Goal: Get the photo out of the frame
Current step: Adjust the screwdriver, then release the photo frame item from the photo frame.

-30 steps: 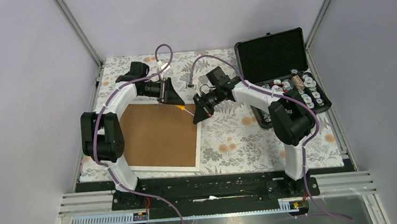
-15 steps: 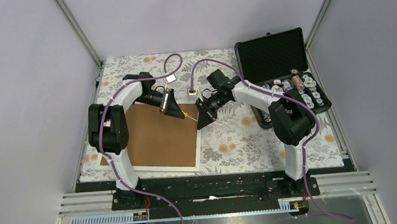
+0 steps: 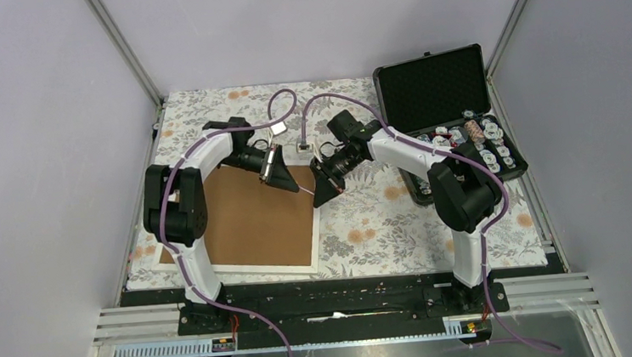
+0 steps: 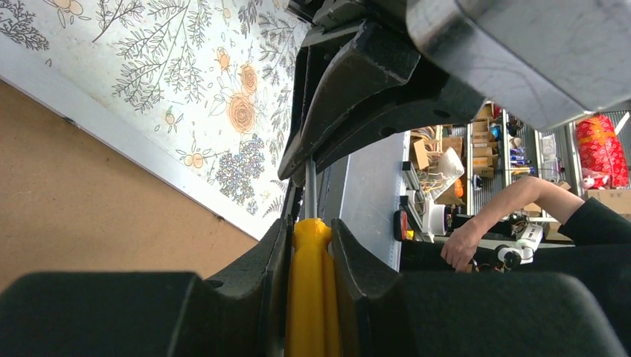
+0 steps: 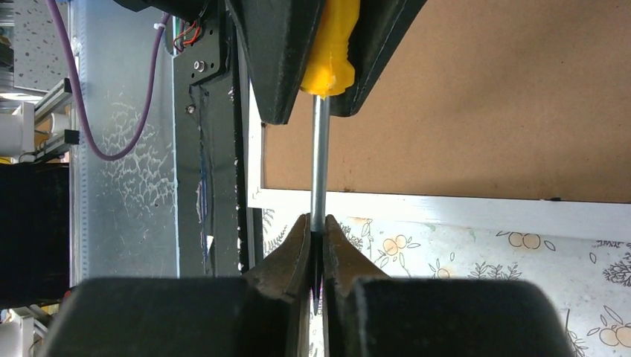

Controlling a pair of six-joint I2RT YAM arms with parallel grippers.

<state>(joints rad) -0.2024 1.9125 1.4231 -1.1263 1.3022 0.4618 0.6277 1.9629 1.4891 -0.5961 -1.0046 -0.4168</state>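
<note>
so, the frame (image 3: 248, 222) lies brown back up on the floral cloth (image 3: 367, 221), l gripper (image 4: 309, 230) clamped on the yellow handle of the screwdriver (image 5: 320, 149), r gripper (image 5: 318, 227) pinching its steel shaft, & the open black case (image 3: 433, 84) far right holds small round bits (image 3: 487, 146), prob. caps, too small to tell.
</note>
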